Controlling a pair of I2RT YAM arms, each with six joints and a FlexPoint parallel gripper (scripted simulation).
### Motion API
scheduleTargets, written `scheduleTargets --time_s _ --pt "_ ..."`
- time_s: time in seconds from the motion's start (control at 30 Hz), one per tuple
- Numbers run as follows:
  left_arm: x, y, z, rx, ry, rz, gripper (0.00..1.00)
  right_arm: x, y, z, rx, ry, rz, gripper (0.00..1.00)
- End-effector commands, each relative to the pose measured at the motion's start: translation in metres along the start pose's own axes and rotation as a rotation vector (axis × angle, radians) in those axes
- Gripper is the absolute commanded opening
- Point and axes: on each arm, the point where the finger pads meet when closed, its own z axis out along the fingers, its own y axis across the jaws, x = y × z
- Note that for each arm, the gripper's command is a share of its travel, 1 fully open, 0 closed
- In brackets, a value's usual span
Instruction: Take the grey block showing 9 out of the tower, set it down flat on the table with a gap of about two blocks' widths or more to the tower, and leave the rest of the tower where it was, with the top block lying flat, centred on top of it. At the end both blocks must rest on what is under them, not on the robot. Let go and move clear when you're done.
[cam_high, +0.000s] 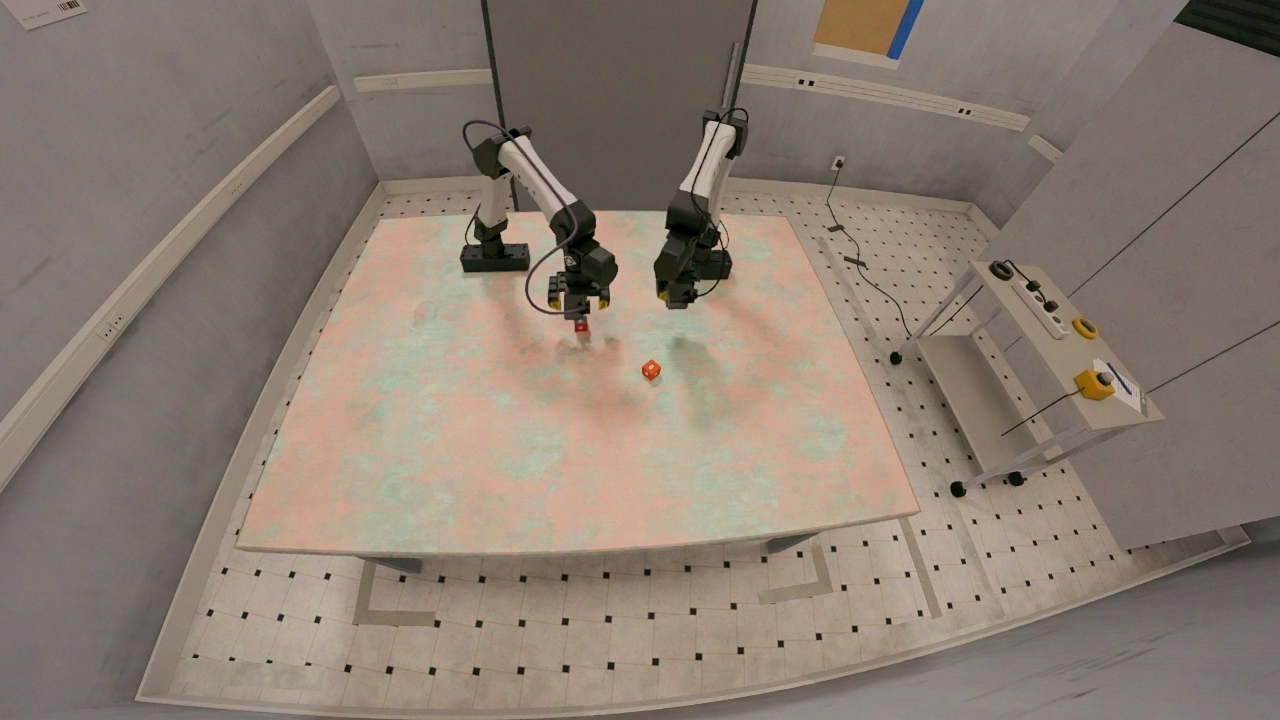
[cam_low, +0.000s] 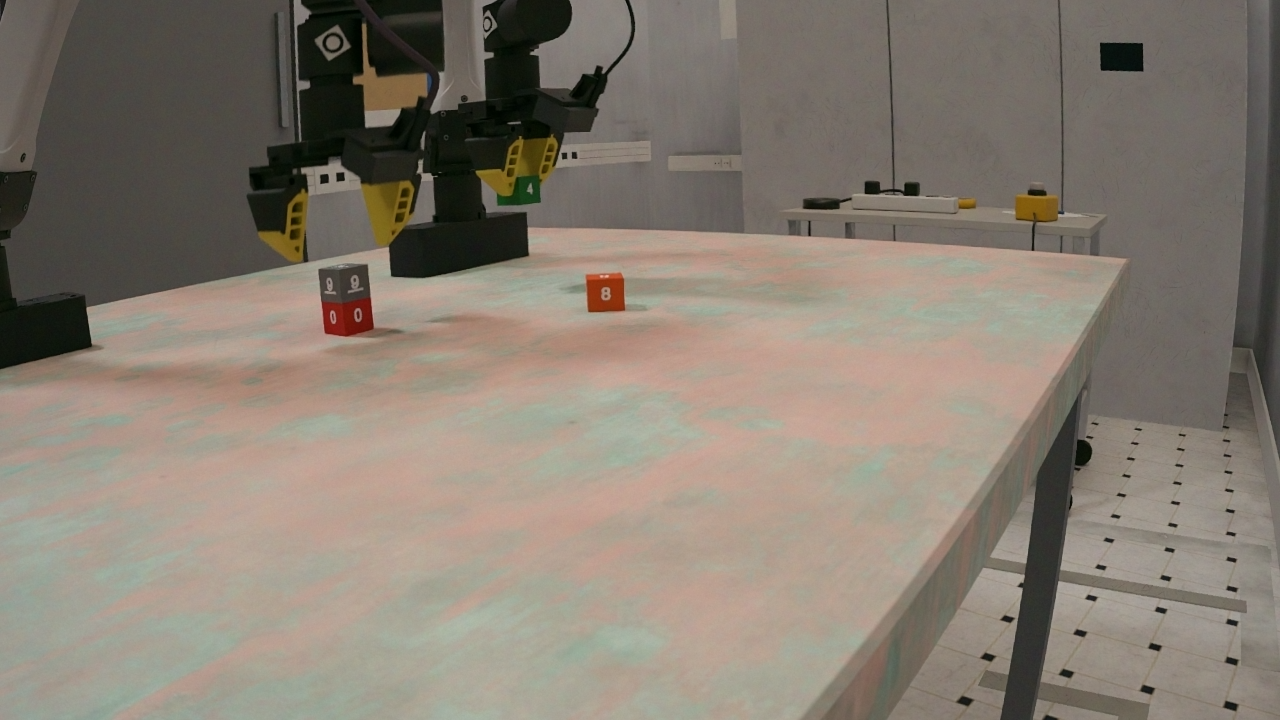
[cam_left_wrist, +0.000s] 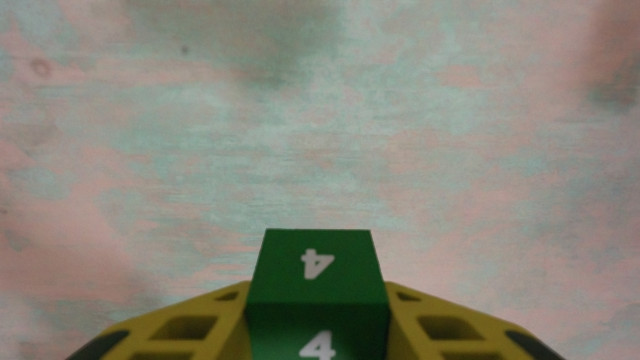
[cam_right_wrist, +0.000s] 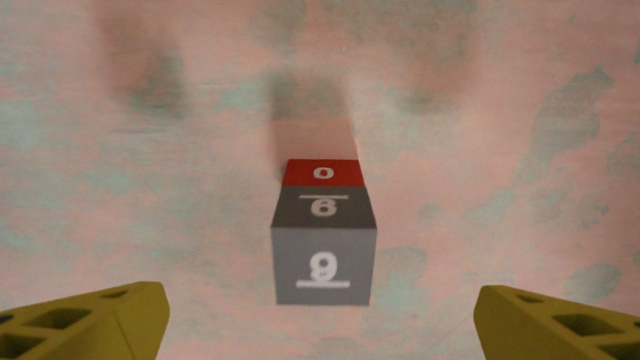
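The grey block (cam_low: 343, 282) (cam_right_wrist: 324, 240) showing 9 sits squarely on the red block (cam_high: 581, 328) (cam_low: 347, 317) (cam_right_wrist: 345, 173) showing 0, which stands on the table (cam_high: 537, 474) (cam_low: 537, 537). My right gripper (cam_low: 340, 248) (cam_right_wrist: 320, 301) is open just above this stack, with its fingers on either side of it and nothing between them. My left gripper (cam_low: 526, 183) (cam_left_wrist: 317, 295) is shut on the green block (cam_low: 529, 194) (cam_left_wrist: 317, 280) showing 4 and holds it well above the table, away from the stack. The top view does not show the green block.
An orange block (cam_high: 651, 369) (cam_low: 605, 293) showing 8 lies on the table, several block widths from the stack. The left arm's black base (cam_low: 460, 244) stands behind the held green block. A trolley (cam_high: 1065, 358) stands on the floor beside the table.
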Motion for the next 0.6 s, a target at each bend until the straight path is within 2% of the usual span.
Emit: scheduleTargets --time_s 0.0,0.17,0.43,0.47,0.57 --pt "-0.003 0.0 0.0 -0.004 -0.013 -0.001 0.32 0.0 -0.006 0.023 0.027 0.007 0.003 1.0" --pt "-0.003 0.0 0.0 -0.004 -0.013 -0.001 0.32 -0.002 -0.007 0.041 0.025 0.004 0.006 1.0" --pt "-0.003 0.0 0.0 -0.004 -0.013 -0.001 0.32 -0.008 0.004 0.033 -0.006 -0.017 0.0 1.0" --pt "-0.003 0.0 0.001 -0.004 -0.012 -0.001 0.32 -0.008 0.005 0.031 -0.01 -0.02 -0.001 0.32" --pt "-0.002 0.0 0.001 -0.005 -0.01 0.0 0.32 -0.009 0.006 0.03 -0.015 -0.025 -0.002 0.32"
